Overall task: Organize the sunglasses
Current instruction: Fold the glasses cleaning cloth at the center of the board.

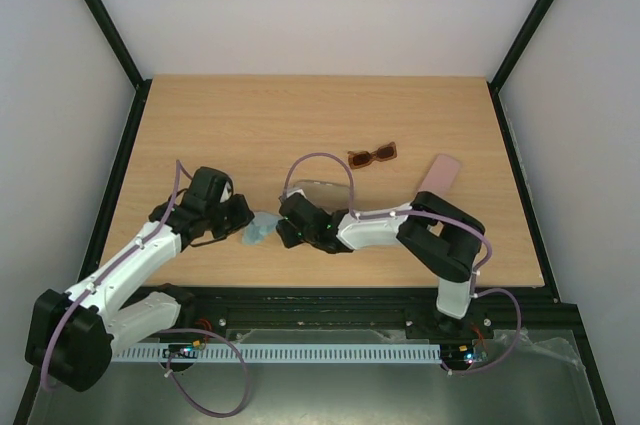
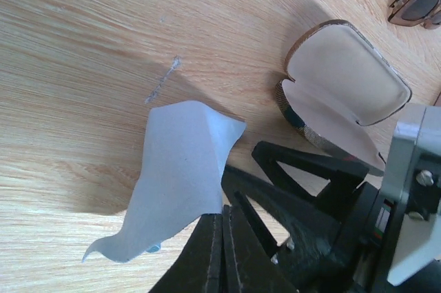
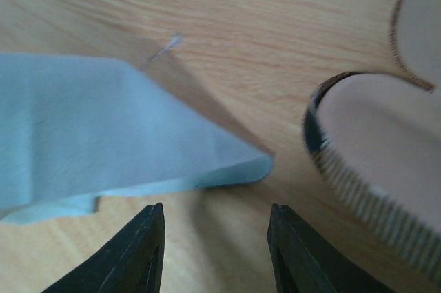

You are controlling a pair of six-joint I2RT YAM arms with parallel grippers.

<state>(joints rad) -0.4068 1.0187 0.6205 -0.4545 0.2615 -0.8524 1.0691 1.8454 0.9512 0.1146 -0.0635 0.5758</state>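
Left gripper (image 2: pixel 222 234) pinched fully closed on an edge of the pale blue cloth (image 2: pixel 178 169); cloth lifted, just left of the open case (image 2: pixel 344 89). Right gripper (image 3: pixel 217 251) half spread, nothing between its fingers, cloth corner just ahead. Reddish-brown sunglasses (image 1: pixel 372 155) lie on the table (image 1: pixel 200 125) beyond the case, apart from it.

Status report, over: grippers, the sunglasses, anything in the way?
Left gripper shut on the blue cloth. Right gripper open, empty, beside the cloth. Brown sunglasses untouched, beyond the open case. Nothing on top of them.
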